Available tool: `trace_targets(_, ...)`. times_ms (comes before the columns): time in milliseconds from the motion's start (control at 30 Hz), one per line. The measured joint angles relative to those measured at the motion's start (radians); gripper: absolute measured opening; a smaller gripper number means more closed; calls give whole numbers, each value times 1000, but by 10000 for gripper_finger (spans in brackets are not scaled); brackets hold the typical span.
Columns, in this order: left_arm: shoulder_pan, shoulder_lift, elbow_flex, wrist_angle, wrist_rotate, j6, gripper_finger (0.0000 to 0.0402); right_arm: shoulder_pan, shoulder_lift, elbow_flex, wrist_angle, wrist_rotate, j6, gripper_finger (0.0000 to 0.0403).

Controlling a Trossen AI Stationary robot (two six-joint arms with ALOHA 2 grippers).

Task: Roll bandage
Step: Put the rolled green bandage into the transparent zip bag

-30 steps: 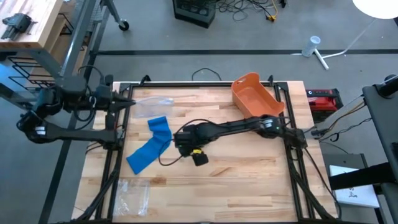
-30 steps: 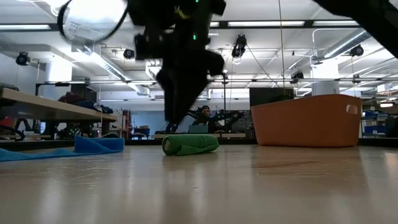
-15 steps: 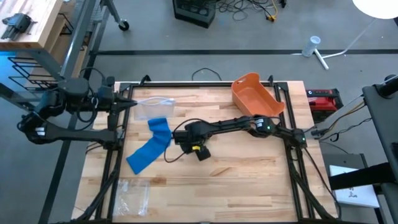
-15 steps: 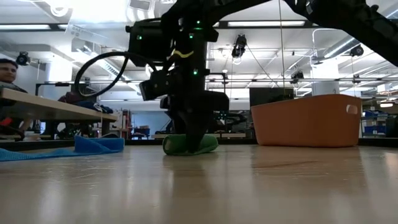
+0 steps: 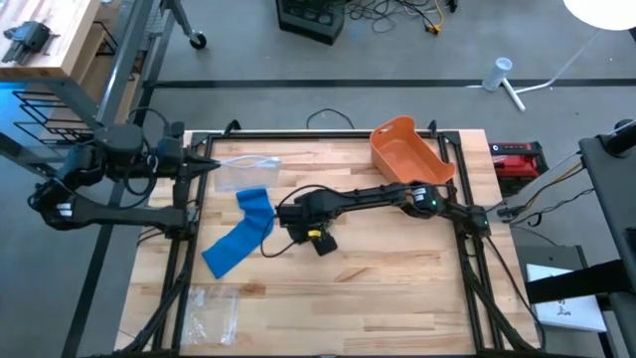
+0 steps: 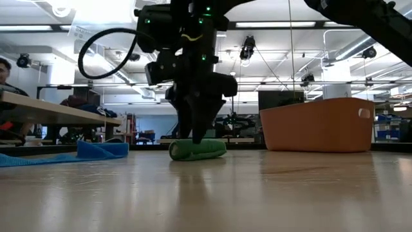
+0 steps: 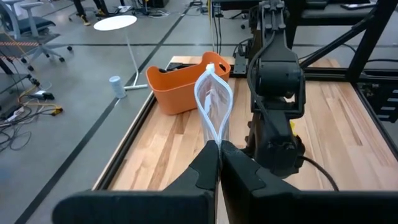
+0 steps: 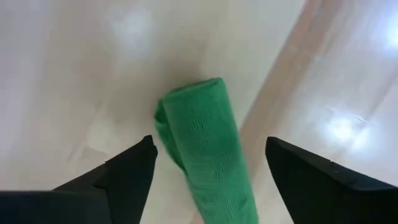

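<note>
Wooden table (image 5: 397, 288): right tool (image 6: 196, 135) spread above green bandage roll (image 8: 208, 143); left tool (image 7: 220, 163) clamps clear bag (image 7: 214, 102); orange bin (image 5: 407, 151) behind.

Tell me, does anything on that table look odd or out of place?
Only the blue bandage: it lies unrolled and slightly rumpled on the table, while the green bandage sits neatly rolled between the open right gripper's fingers.
</note>
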Motion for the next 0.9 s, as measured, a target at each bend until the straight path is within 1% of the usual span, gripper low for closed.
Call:
trace_targets(100, 0, 0, 0, 0, 0, 1, 0, 0, 7, -21, 6, -8, -19, 310)
trace_targets(233, 0, -2, 0, 0, 0, 1, 0, -2, 26, -54, 14, 4, -16, 309)
trace_targets(333, 0, -4, 0, -1, 0, 1, 0, -2, 26, -61, 30, 90, -3, 304)
trace_targets(433, 0, -3, 0, -1, 0, 5, 0, -1, 26, -65, 52, 128, 1, 294)
trace_targets(633, 0, 1, 0, -1, 0, 25, 0, -2, 26, -58, 70, 143, 0, 256)
trace_targets(900, 0, 9, 0, -1, 0, 25, 0, -1, 13, -58, 69, 143, 0, 185)
